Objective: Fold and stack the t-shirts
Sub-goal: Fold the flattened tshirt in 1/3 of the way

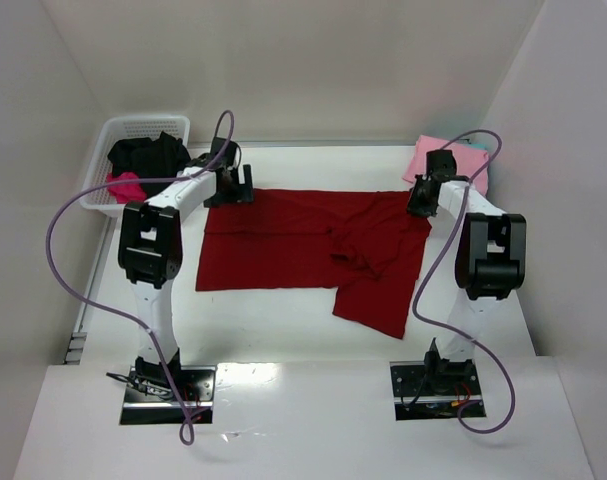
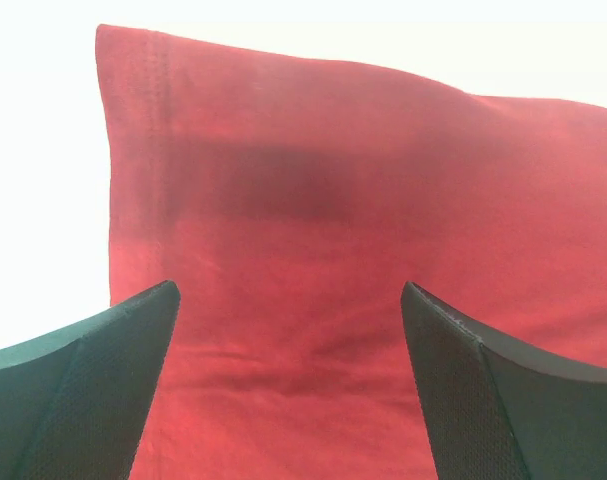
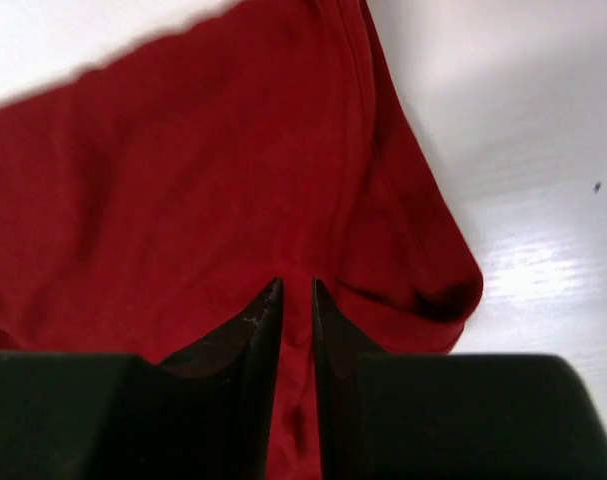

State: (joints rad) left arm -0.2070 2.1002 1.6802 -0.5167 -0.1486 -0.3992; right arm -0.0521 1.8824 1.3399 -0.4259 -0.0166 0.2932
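Nearest on the table [image 1: 283, 330] is the dark red t-shirt [image 1: 303, 245], spread flat mid-table with one flap hanging toward the arms on the right. At its far left corner the left hand [image 1: 235, 188] sits wide open, gripping nothing. At the far right edge, the right hand [image 1: 419, 203] is nearly shut over the red cloth, holding nothing yet. Behind it sits the folded pink t-shirt [image 1: 448, 160]. Far left, a white basket [image 1: 133, 124] holds the black t-shirt [image 1: 148, 152] and the magenta t-shirt [image 1: 123, 187].
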